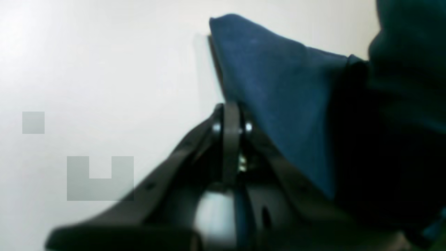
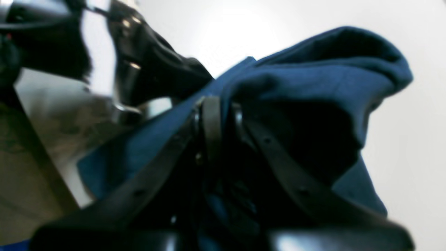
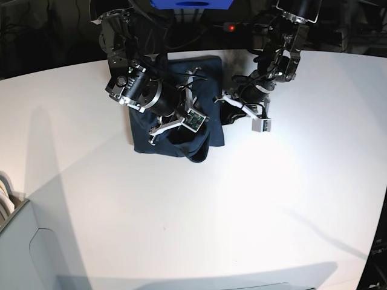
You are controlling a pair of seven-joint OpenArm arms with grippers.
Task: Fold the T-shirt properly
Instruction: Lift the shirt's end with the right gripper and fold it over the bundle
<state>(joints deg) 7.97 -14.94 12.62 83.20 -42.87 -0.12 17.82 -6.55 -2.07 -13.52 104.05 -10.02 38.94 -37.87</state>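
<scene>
The dark navy T-shirt (image 3: pixel 154 130) lies partly folded on the white table (image 3: pixel 211 211), at its far middle. In the left wrist view my left gripper (image 1: pixel 231 108) is shut, with an edge of the T-shirt (image 1: pixel 278 90) at its tips. The left arm (image 3: pixel 260 90) reaches the shirt's right edge in the base view. My right gripper (image 2: pixel 212 103) is shut with bunched T-shirt (image 2: pixel 313 80) cloth draped over and around its fingers. The right arm (image 3: pixel 145 90) leans over the cloth, hiding much of it.
A pale grey bin (image 3: pixel 18 241) stands at the near left corner. Dark equipment and a blue object (image 3: pixel 190 3) sit behind the table's far edge. The other arm's black housing (image 2: pixel 146 69) shows close by in the right wrist view.
</scene>
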